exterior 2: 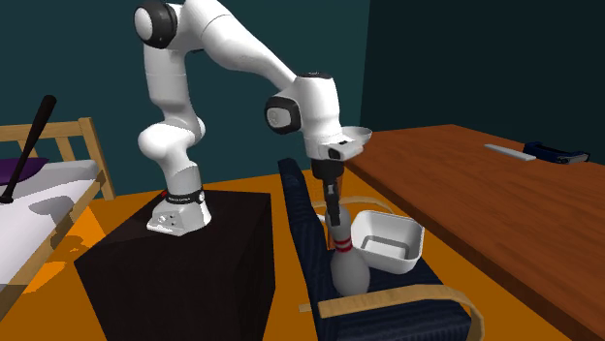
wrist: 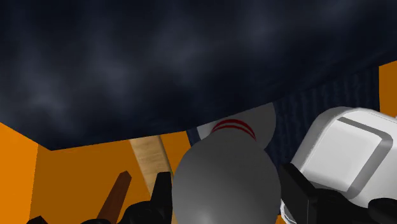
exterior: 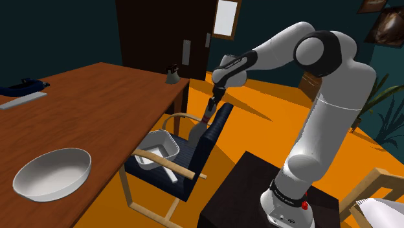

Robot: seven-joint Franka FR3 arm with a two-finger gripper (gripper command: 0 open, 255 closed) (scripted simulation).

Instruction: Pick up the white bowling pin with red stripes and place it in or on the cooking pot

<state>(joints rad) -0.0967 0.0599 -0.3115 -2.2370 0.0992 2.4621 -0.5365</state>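
The black gripper [exterior 2: 334,206] comes down over the dark blue armchair [exterior 2: 299,208] and pinches the head of the bowling pin [exterior 2: 348,263]. In the wrist view its fingers [wrist: 160,194] press against either side of the pin's rounded top. The pin is pale grey-white with red stripes at the neck. It hangs nearly upright over the armchair's seat, close to the backrest, with its base at or just above the cushion; whether it touches cannot be told. The cooking pot [exterior 2: 390,256], a white squarish vessel with rounded corners, sits on the same seat on the side away from the backrest. It is just beside the pin's belly, its open mouth faces up, and there is free air over its rim. The armchair hems the pair in. The tall backrest edge rises behind the pin, and a curved wooden armrest [exterior 2: 388,303] closes one end of the seat. The long edge of the brown wooden table [exterior 2: 465,194] runs along the armchair's front, past the pot. A white bowl [exterior: 52,173] lies on the table, well apart from the armchair. The dark box stand [exterior 2: 175,271] sits behind the armchair's backrest, with orange floor [exterior: 259,107] open around it.
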